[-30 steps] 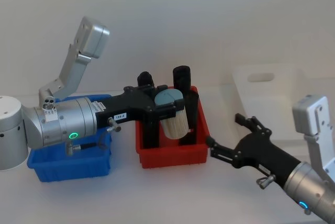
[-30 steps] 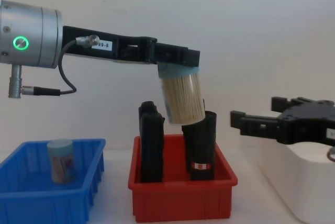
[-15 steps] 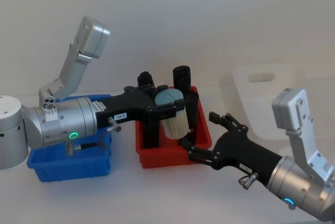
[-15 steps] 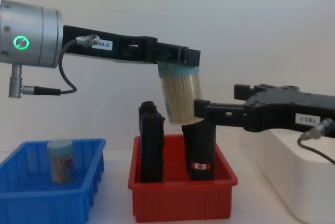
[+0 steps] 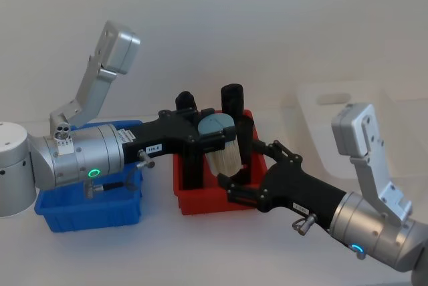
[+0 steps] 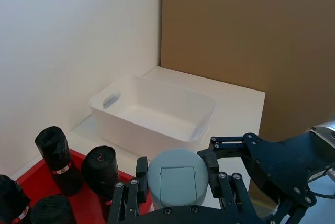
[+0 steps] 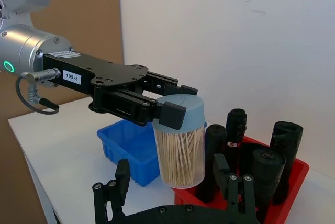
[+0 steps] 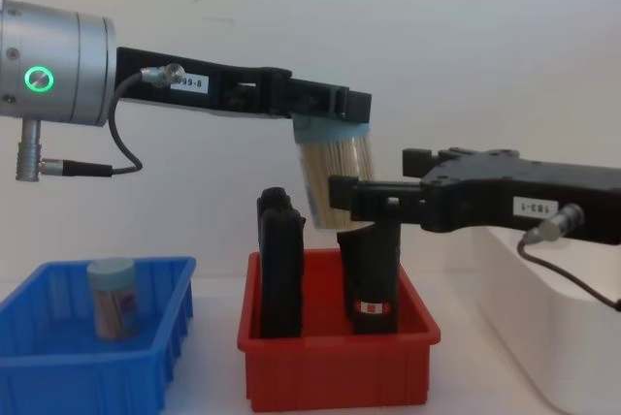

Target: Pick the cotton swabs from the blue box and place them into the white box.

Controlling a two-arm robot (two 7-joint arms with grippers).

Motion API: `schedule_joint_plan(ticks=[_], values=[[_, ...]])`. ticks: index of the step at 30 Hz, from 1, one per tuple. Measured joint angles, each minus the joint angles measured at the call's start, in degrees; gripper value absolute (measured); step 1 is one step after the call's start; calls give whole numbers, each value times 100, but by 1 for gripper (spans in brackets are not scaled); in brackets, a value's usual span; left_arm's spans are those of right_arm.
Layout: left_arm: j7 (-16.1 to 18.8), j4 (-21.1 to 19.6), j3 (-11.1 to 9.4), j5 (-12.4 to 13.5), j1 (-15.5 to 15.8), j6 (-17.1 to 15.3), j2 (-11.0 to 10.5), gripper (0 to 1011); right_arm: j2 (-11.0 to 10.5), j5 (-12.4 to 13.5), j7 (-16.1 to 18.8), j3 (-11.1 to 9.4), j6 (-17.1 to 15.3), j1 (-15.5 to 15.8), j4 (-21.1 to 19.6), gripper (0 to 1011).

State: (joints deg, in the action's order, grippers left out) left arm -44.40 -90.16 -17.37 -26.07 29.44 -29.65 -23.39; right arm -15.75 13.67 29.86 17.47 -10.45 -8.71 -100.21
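Left tool (image 8: 330, 116) grips a tub of cotton swabs (image 8: 335, 177) by its lid. Right tool (image 5: 242, 164), jaws spread wide, brackets the tub's lower half above a red bin (image 8: 335, 367).

Left arm stretched level from left edge, left pincer (image 5: 215, 132) clamped on the cotton swabs (image 5: 223, 159) mid-frame, right arm slanted from lower right, right pincer (image 5: 239, 171) spread wide

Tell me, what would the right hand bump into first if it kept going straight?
Probably the cotton swabs tub the left hand holds above the red bin. The open right hand points at its lower half; depth is unclear.
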Motion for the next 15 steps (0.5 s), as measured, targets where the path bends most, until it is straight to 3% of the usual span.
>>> schedule_joint_plan(ticks=[15], values=[[0,0,0,0,0,0,0,661,134,-125,123,77,-113,-275,278,1001]])
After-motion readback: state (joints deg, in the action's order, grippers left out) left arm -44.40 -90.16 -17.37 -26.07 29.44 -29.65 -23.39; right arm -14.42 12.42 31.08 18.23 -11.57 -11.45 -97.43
